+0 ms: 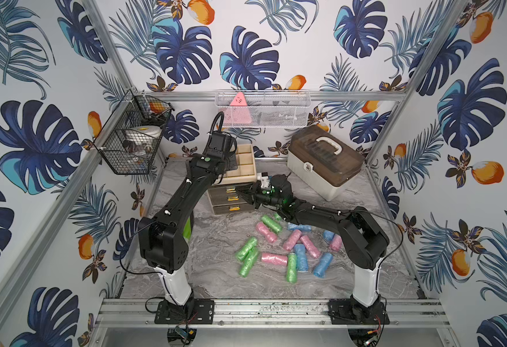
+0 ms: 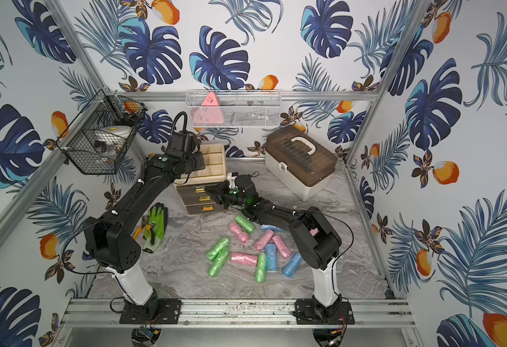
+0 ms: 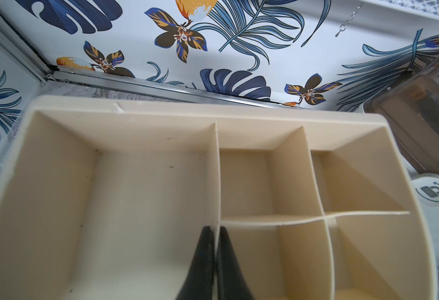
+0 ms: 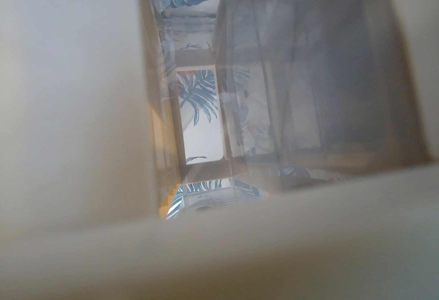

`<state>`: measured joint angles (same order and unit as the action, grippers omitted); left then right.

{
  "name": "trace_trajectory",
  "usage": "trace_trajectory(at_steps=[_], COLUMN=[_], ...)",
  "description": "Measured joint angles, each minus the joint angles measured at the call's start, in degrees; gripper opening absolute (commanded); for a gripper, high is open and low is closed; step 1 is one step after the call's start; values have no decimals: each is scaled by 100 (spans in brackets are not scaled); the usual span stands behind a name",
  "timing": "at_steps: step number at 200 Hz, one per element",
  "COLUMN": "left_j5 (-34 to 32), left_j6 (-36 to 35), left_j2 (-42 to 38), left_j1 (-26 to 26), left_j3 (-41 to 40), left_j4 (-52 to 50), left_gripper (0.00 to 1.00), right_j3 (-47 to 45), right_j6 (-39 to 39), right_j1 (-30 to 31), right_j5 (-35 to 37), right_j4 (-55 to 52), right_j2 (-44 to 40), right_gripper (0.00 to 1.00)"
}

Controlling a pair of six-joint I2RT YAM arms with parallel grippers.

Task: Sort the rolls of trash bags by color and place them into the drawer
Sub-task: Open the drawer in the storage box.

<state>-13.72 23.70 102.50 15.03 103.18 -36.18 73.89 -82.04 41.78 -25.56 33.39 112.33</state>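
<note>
Three-drawer organizer [image 1: 220, 199] far left on bench [image 1: 216, 240] | top-tray divider [image 3: 217, 181] pinched by closed left hand [image 3: 215, 230] | right hand [image 1: 243, 194] at top drawer [image 1: 220, 190], grip not discernible | rolls of trash bags [image 1: 273, 259] scattered on bench

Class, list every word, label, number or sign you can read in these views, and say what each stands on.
Words or numbers: none readable.
Padlock symbol inside a curved arrow, no lettering: on the white latch of the brown-lidded storage box.
Dark marks on the pink triangle in the white mesh basket: too small to read.
</note>
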Motion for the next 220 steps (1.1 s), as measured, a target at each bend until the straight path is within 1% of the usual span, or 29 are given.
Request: trace_trajectory(at_steps=[69,125,165,193,220], left_j5=[-868,-1180,-1329,-1370,-1390], left_j6=[291,468,505,505,505], left_j2=[-20,260,291,293,295], left_j1=[313,369,369,369,369], left_j3=[72,448,470,470,470], left_j4=[-297,-616,-625,-625,-625], left_gripper=[0,0,0,0,0], right_j3=[-203,-258,-262,-479,-767], right_j6=[-199,-328,-328,-289,-343], right_j1=[26,37,48,52,72], right_j5=[-31,-181,-315,-363,-382], right_j4=[13,-129,-549,-638,-494], right_j2=[-170,-286,-487,-678,-855], right_gripper=[1,0,0,0,0])
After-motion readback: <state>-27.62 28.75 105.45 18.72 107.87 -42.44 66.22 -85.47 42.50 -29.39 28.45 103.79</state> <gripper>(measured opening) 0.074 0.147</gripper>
